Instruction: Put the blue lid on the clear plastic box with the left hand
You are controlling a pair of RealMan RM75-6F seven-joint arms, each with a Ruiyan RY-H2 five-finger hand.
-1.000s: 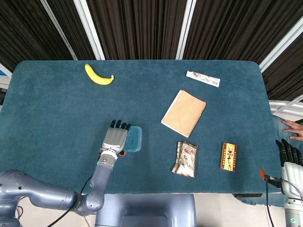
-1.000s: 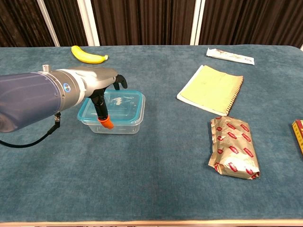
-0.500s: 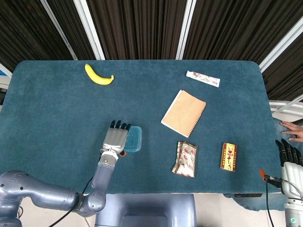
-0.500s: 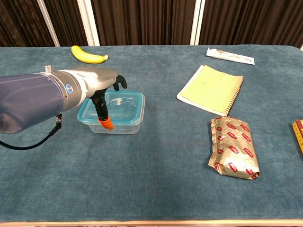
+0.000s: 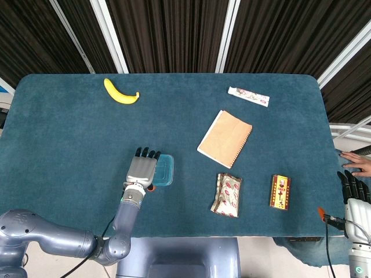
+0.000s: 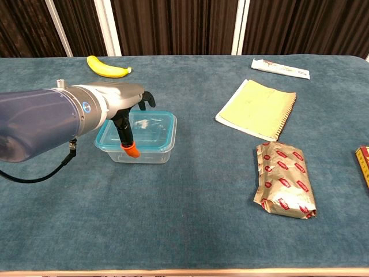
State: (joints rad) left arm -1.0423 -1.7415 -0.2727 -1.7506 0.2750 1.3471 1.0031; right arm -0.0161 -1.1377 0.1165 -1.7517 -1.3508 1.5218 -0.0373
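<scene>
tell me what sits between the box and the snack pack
Nothing: in the chest view, only bare table runs from the box to the snack pack.

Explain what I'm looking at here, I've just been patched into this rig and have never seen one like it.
There are two cameras on one robot. The head view looks down on the table; the chest view looks across it from low down. The grey arm ends in the left hand, which is tilted over the clear plastic box with the blue lid on top; whether it presses the lid is hard to tell. The right hand waits at the table's right edge, holding nothing. Also on the table: a banana, a notebook, a tube, a snack packet and a small box.
</scene>
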